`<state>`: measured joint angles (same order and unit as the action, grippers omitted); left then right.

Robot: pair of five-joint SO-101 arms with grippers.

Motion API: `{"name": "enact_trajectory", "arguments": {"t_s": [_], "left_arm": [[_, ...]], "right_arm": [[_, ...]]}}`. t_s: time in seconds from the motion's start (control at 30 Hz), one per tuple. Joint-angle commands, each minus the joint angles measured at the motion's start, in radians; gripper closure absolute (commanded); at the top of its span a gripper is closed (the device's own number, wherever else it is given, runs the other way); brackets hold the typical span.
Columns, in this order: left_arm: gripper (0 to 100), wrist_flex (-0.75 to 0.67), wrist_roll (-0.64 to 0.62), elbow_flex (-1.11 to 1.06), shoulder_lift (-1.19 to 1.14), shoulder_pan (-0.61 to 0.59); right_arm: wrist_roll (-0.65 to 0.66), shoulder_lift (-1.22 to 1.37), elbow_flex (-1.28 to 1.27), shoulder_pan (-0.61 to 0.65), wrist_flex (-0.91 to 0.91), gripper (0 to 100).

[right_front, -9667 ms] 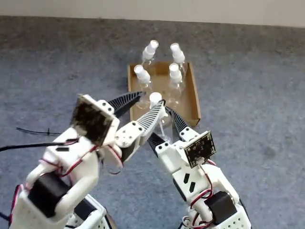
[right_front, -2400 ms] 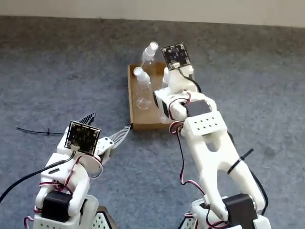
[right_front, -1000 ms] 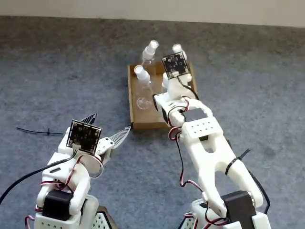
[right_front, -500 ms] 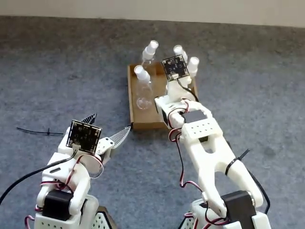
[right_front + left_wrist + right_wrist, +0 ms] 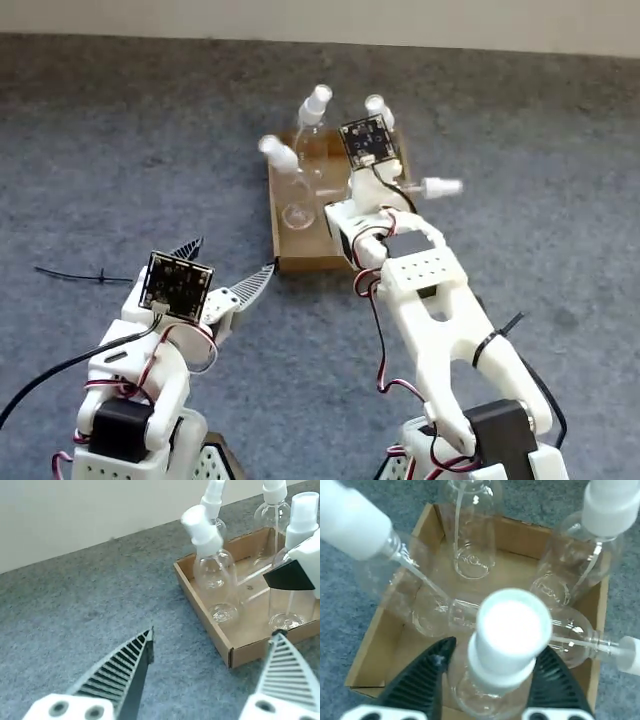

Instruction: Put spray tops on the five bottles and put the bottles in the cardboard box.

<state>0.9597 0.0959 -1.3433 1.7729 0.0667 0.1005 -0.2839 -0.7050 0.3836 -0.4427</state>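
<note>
1. Right pincer [image 5: 496, 647] low over the near end of the cardboard box [image 5: 305, 264]. Jaws pressed against both flanks of the held bottle [image 5: 507, 640], clamped on it by the look of things. Bottle upright, spray top on, base on the box floor by the near wall.
2. Just beside that grip, toward the box's right wall: fallen bottle [image 5: 570, 632] on its side. Long axis crosswise to the box, spray top poking out past the right wall.
3. Toward the left wall: leaning bottle [image 5: 285, 175], base on the box floor, top tipped out over the left wall. Neither down nor upright.
4. Far end of the box: far-left bottle [image 5: 315, 105] and far-right bottle [image 5: 377, 108], both standing with tops on.
5. Left pincer [image 5: 233, 254] with jaws wide apart and nothing between them, hanging over the counter [image 5: 520, 300] well short of the box's near-left corner.
6. Judged: all five tops fitted, and all five bottles more or less in the box. Likely what remains is letting go and righting two.
   - Fallen bottle lies to the right of the right pincer, so the right arm is nearer.
   - Jaws would need to close across that crosswise axis.
   - Leaning bottle sits on the left arm's side.
   - Risk: knocking neighbours when backing out of so crowded a box.
</note>
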Motion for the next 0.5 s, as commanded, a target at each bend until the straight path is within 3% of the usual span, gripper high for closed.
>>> {"name": "enact_trajectory", "arguments": {"t_s": [0.0,0.47], "left_arm": [[68,-0.018,0.011,0.004,0.007,-0.008],[68,-0.018,0.011,0.004,0.007,-0.007]], "right_arm": [[0.009,-0.010,0.028,-0.012,-0.070,86.7],[0.006,-0.128,0.168,-0.015,-0.255,85.2]]}}
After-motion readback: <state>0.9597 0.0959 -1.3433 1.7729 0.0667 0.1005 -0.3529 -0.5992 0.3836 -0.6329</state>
